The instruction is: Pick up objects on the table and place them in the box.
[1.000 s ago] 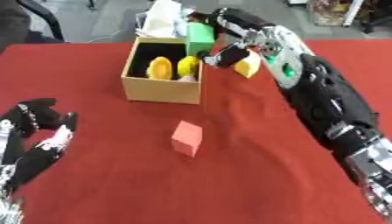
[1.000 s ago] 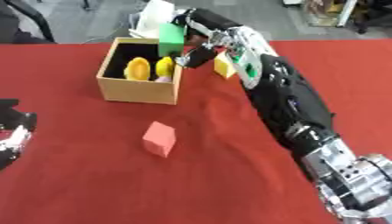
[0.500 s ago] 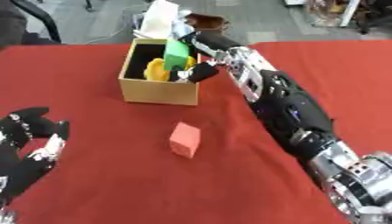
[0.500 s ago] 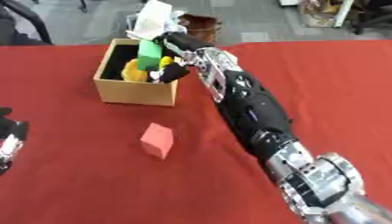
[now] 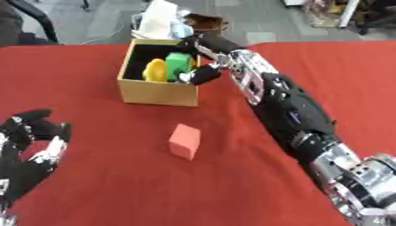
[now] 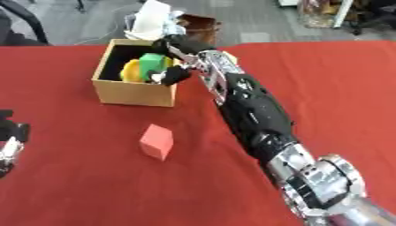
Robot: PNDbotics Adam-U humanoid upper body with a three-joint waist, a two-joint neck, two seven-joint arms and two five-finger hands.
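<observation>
Over the open cardboard box (image 5: 157,92) at the far side of the red tablecloth (image 5: 232,185), the right hand (image 5: 203,57) reaches in from the long black-and-silver right arm (image 5: 290,110), which stretches diagonally from the lower right corner. Its fingers are open next to a green block (image 5: 179,65), which sits at the box's right inner edge, partly inside the opening and just beside a yellow rounded object (image 5: 154,70) that lies in the box (what kind of object it is cannot be made out). The thumb (image 5: 203,75) shows as a dark shape against the box's right wall, below the green block. Nearer the camera, well apart from the box, a salmon-red block (image 5: 185,141) stands alone on the cloth. At the lower left corner the left hand (image 5: 31,150) is held above the cloth with its fingers relaxed and slightly spread, pointing level, touching nothing. Behind the box, at the table's far edge, lies some white crumpled material (image 5: 158,24) beside a brown container (image 5: 205,21).
</observation>
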